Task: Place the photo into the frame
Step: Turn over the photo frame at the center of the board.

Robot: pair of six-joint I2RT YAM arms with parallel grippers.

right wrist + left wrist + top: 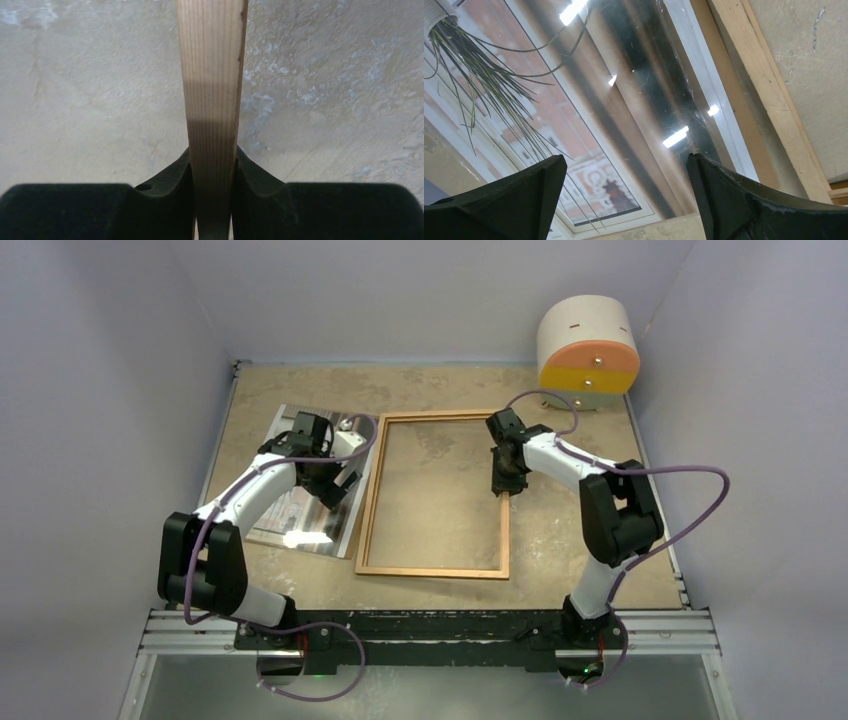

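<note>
The orange-brown wooden frame [437,495] lies flat in the middle of the table, with the table surface showing through its opening. The glossy photo [300,510] lies flat to its left, its right edge tucked against the frame's left rail. In the left wrist view the photo [589,125] shows a window and a hanging plant, with the frame's rail [769,95] at the right. My left gripper [626,172] is open just above the photo's right part. My right gripper [507,477] is shut on the frame's right rail [212,90].
A round cream, orange and yellow drawer cabinet [588,350] stands at the back right corner. Grey walls enclose the table on three sides. A metal rail [430,630] runs along the near edge by the arm bases.
</note>
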